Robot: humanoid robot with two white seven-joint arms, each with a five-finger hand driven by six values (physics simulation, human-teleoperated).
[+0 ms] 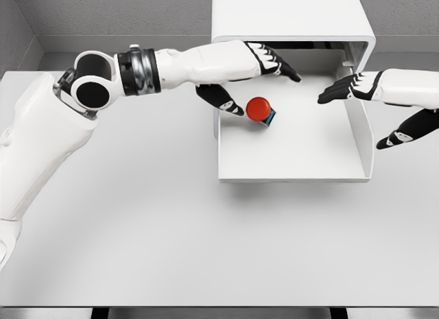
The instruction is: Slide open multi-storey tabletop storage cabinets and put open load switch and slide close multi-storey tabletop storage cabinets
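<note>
Resting in pulled-out smooth white drawer (296,169) | round red load switch (260,109) just beside left hand (255,75), fingers spread, empty | right hand (370,103) spread over drawer's right wall | boxy white cabinet (288,17)

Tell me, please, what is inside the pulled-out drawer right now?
The red switch lies inside the drawer, with the left hand over it. The drawer's back end is hidden under the cabinet.
</note>
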